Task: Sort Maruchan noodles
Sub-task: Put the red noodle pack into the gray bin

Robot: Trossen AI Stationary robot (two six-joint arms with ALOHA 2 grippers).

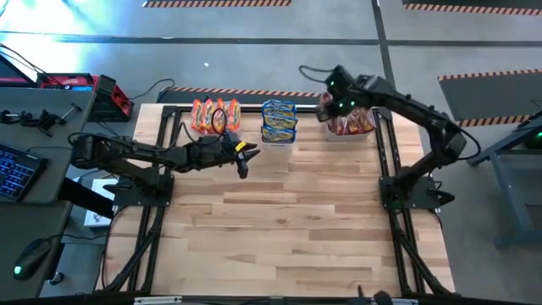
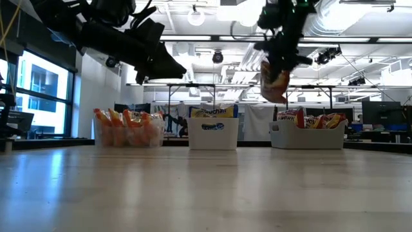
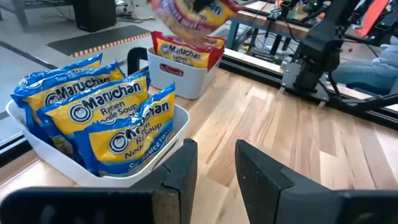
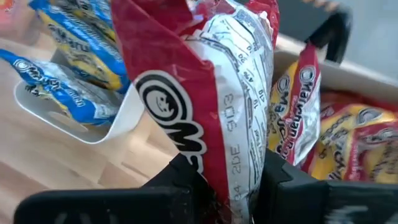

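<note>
Three bins sit in a row along the far edge of the tabletop (image 1: 279, 220). The orange packets (image 1: 213, 115) fill the bin near the far left corner. The blue Maruchan packets (image 1: 279, 119) fill the middle white bin (image 2: 212, 135). The red packets (image 1: 354, 125) lie in the bin near the far right corner.

One red-and-white Maruchan packet (image 4: 217, 106) hangs in the air above that right bin, pinched by the right hand (image 4: 230, 180) at its upper edge. It looks light and crinkly, and its plastic skin may be slippery. The noodle block inside can crack, so a soft pinch on the flat sealed edge seems best.

The left hand (image 3: 214, 165) floats above the tabletop just in front of the blue bin, fingers a little apart, holding nothing.

The tabletop is pale wood planks, smooth and flat. Behind it is a big workshop room with ceiling lights.
</note>
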